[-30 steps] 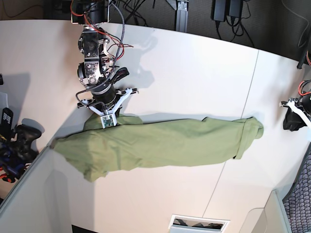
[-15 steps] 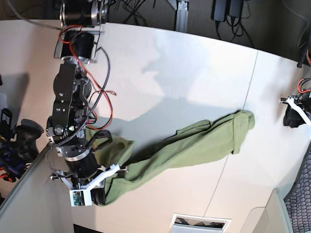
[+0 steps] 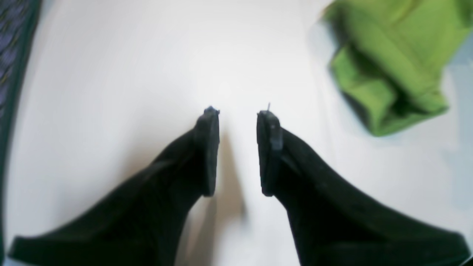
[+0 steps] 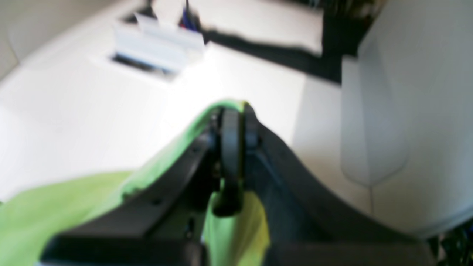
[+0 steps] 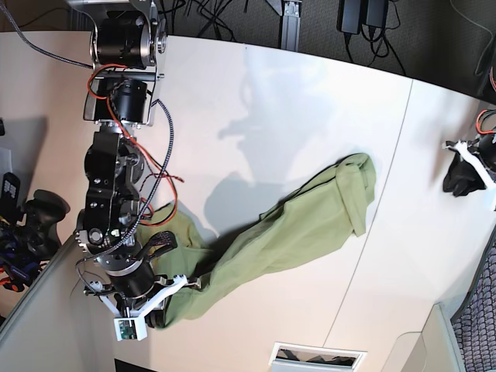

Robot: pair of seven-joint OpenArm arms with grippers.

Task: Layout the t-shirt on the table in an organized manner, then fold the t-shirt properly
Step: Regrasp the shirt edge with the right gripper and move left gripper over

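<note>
1. Right now the right gripper [image 4: 231, 122] is pinched shut on a fold of the t-shirt [image 5: 287, 232], green cloth showing on both sides of the pressed-together jaws in its wrist view; in the base view it sits at the table's near-left edge [image 5: 147, 310].
2. Meanwhile the left gripper [image 3: 238, 147] hovers with its jaws spread and nothing between them — bare white table [image 3: 147, 66] beneath, the shirt's far end off to one side and not touching it. In the base view it rests near the table's far-right edge.
3. My judgement: the step in hand is laying the shirt out, with 1 arm dragging an end toward the near-left corner. To do it well, the pull should stay low and steady so the cloth slides flat rather than bunching, and the free gripper should take the opposite end — 2 anchored ends would let the body spread.
4. Outward from the grip, the shirt runs as a long rumpled band diagonally across the table's middle, from the near-left edge up to a doubled-over end just short of the dark seam [image 5: 391, 178]. It is plain light olive-green, twisted lengthwise, with neither sleeves nor collar clearly laid open.
</note>
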